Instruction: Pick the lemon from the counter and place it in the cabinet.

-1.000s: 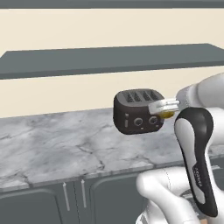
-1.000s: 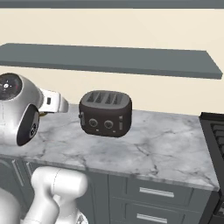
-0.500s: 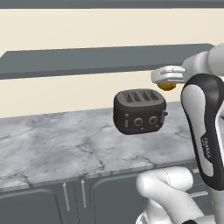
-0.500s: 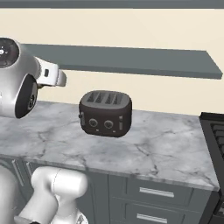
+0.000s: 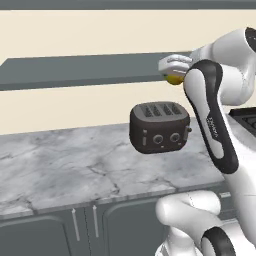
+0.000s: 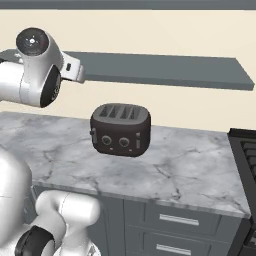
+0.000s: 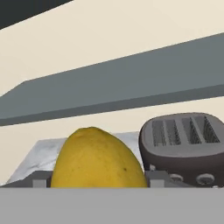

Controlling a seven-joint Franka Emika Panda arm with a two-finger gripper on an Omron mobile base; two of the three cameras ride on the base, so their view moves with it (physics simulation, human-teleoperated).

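The cabinet (image 5: 80,70), a long dark grey shelf on the cream wall, is showing a bare upper surface in both base views, with nothing resting on it. The lemon (image 7: 98,162) is sitting clamped in the gripper (image 5: 173,76), raised well above the counter (image 5: 70,165) at about the height of the cabinet's front edge; in the left base view its yellow underside (image 5: 174,79) is peeking out beneath the white hand. The hand view is showing the fruit pressed between the two finger tips (image 7: 40,180), so the claw is grasping the lemon. The arm is standing tall, its forearm rising steeply and the wrist bending towards the wall, the hand lying roughly level. The dark four-slot toaster (image 6: 121,129) is sitting on the marble below, towards the back of the counter (image 6: 190,170), well apart from the lemon. Dark grey drawer fronts (image 6: 170,225) with silver handles are running beneath the slab.
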